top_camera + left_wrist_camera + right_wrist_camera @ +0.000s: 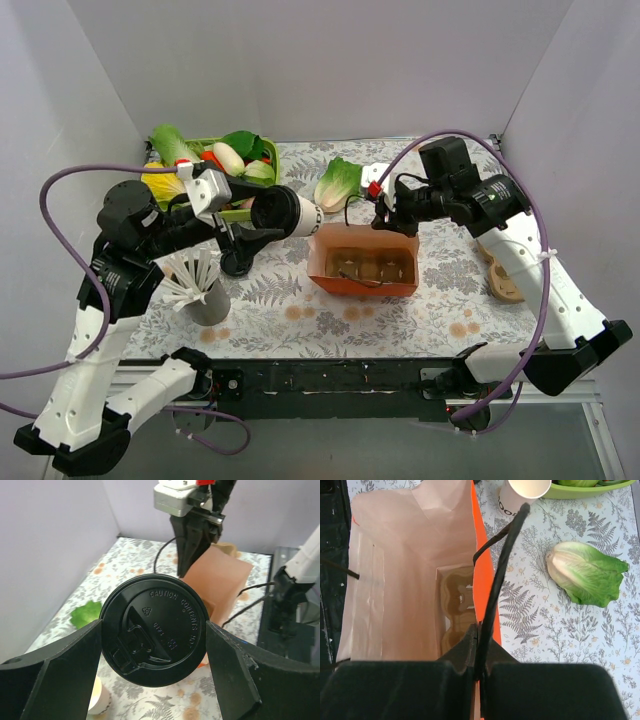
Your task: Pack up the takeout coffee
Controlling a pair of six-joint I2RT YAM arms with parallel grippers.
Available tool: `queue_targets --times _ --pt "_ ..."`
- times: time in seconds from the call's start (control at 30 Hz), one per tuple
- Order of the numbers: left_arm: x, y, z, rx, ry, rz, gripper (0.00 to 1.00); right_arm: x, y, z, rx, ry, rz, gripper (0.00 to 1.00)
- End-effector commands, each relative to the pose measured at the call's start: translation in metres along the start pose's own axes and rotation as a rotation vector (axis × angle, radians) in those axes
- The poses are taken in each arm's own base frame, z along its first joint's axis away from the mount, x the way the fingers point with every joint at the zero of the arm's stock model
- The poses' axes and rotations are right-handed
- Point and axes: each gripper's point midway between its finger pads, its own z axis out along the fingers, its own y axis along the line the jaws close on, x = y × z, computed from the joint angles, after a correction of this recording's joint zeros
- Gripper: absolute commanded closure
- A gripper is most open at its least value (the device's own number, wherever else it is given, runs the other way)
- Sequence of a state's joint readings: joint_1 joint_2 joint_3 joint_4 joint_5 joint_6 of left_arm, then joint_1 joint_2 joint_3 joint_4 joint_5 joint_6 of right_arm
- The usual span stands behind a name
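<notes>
My left gripper (262,214) is shut on the takeout coffee (292,214), a white paper cup with a black lid, held on its side above the table just left of the orange paper bag (365,265). In the left wrist view the lid (154,630) faces the camera between my fingers (70,670). The bag stands open with a brown cup carrier (457,605) inside. My right gripper (384,212) is shut on the bag's black handle (500,565) at the far rim. Another, open white cup shows in the right wrist view.
A green tray (262,148) of vegetables stands at the back left. A lettuce (338,183) lies behind the bag. A grey holder with white cutlery (200,285) stands front left, a black object (237,262) beside it. A bare-rimmed white cup (100,700) is below my left gripper. Wooden pieces (505,275) lie right.
</notes>
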State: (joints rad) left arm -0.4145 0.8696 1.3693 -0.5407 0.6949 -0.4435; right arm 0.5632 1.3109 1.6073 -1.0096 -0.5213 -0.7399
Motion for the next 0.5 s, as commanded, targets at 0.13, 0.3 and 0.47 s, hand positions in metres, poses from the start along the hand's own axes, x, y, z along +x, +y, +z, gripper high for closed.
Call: queue_targets --times 0.13,0.3,0.47 --pt "0.008 -0.028 0.027 0.245 -0.017 -0.091 1.00 -0.008 -0.005 -0.004 0.045 -0.024 0.030 0.99" --pt "0.022 -0.033 0.046 0.286 0.016 -0.093 1.00 -0.013 -0.007 -0.010 0.070 -0.033 0.022 0.99" --pt "0.037 -0.042 0.076 0.352 0.051 -0.062 1.00 -0.015 -0.007 -0.010 0.073 -0.043 0.036 0.99"
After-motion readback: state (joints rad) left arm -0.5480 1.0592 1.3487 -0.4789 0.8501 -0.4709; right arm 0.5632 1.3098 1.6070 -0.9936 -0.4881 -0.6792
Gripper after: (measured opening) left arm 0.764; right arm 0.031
